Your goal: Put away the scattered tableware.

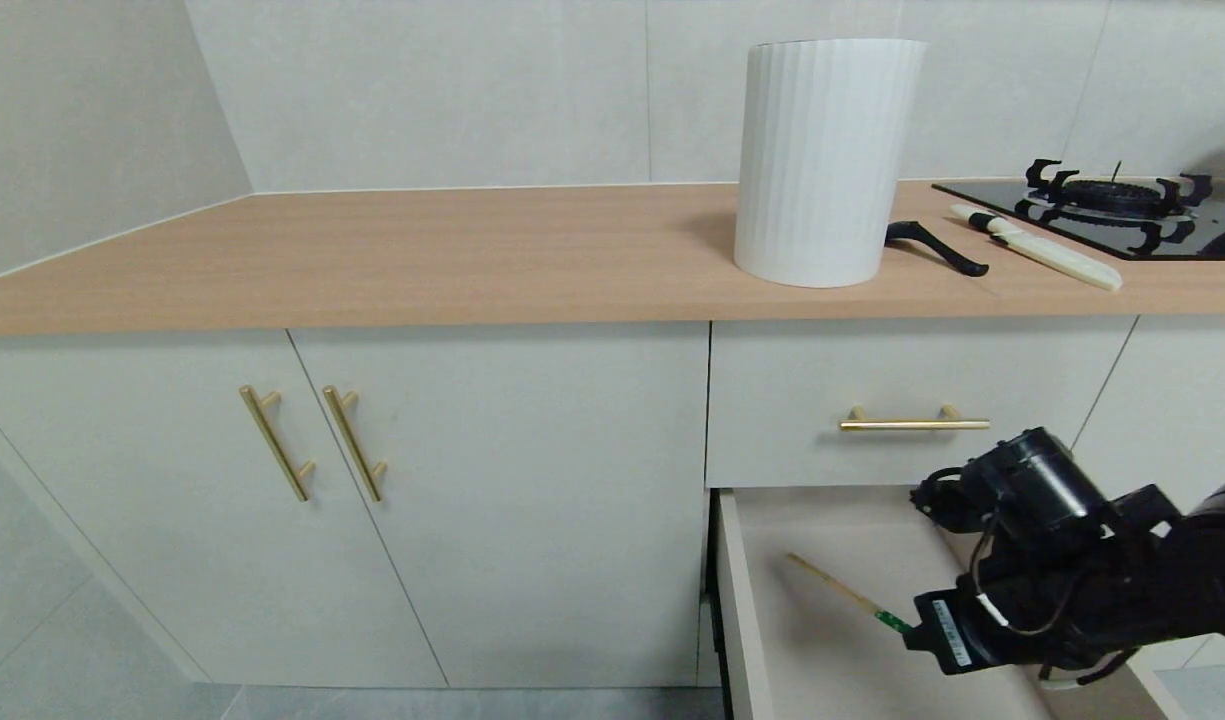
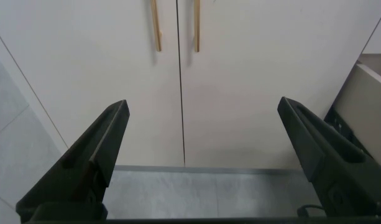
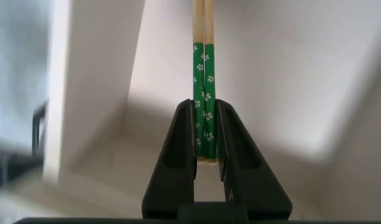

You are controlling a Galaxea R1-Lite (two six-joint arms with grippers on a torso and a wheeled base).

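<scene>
Our right arm (image 1: 1152, 580) is black, with a round housing (image 1: 1047, 480), thin looping cables (image 1: 987, 600) and a white label (image 1: 952, 632). The left gripper (image 2: 202, 115) has black tapered fingers (image 2: 100, 149).

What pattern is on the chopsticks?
The chopsticks are green with white flowers, bare wood beyond; right wrist view.

Pale tiled walls (image 1: 422, 90) were seen behind the wooden tabletop (image 1: 422, 250). White cupboard doors (image 1: 512, 520) were fitted with gold handles (image 1: 353, 444).

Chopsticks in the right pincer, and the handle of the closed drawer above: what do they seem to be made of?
The chopsticks look like pale bamboo or wood, with green flowered paint where the right pincer clamps them. The drawer handle looks like brass-coloured metal, by its gold sheen.
</scene>
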